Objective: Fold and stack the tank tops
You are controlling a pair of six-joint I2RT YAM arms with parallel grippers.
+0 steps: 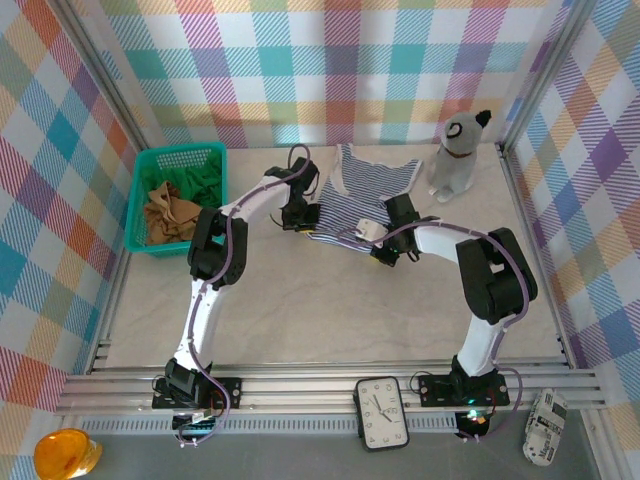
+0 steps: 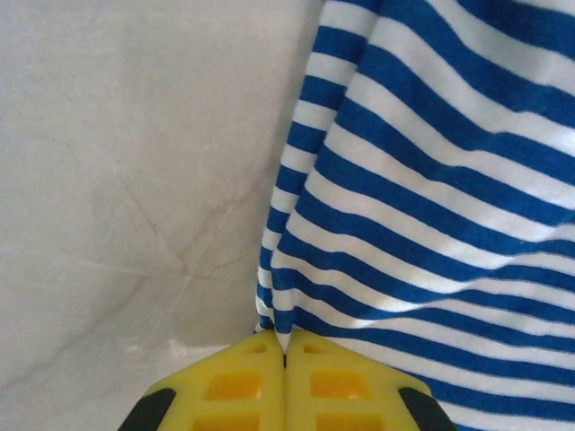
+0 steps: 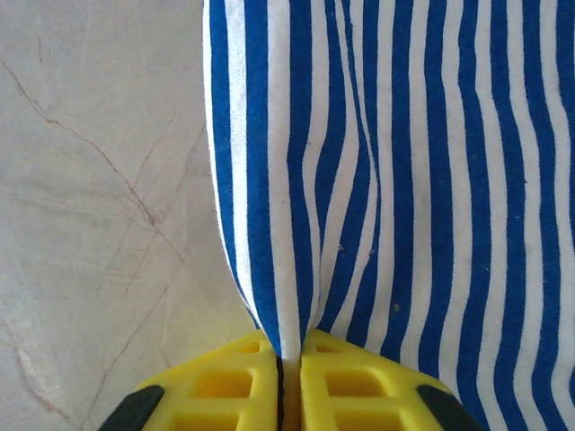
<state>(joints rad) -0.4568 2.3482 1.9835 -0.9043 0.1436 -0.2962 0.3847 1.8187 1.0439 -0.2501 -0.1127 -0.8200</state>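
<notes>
**Two pincers clamped on the striped tank top**

Two pairs of yellow fingertips are pressed together, each with a pinch of striped cloth between them. In the left wrist view, the left pincer (image 2: 284, 352) has its jaws closed on the edge of the navy-and-white striped tank top (image 2: 431, 180), right where the cloth meets the bare table (image 2: 117, 180). The fabric fans up and to the right from the grip in soft folds. In the right wrist view, the right pincer (image 3: 289, 348) is likewise closed on a gathered fold of the same top (image 3: 386, 162), and the stripes run straight up from the fingertips. Pale, veined tabletop lies to the left of them.

From above, the left pincer (image 1: 303, 226) sits at the near left corner of the striped tank top (image 1: 360, 185) and the right pincer (image 1: 384, 256) at its near right corner. The garment lies spread on the table (image 1: 330, 310) toward the far edge, a little right of centre, with its white-trimmed neckline and straps pointing to the far wall.

A teal mesh basket (image 1: 180, 152) stands in the far left corner of the table. It holds the tan tank top (image 1: 168, 215) crumpled at its near end and the green tank top (image 1: 200, 185) bunched beside it toward the far end. A grey and white dog figurine (image 1: 458, 155) stands near the far right corner, just beside the striped top's right strap. A small clock (image 1: 380, 412) lies on the rail at the near edge, between the two arm bases.
</notes>
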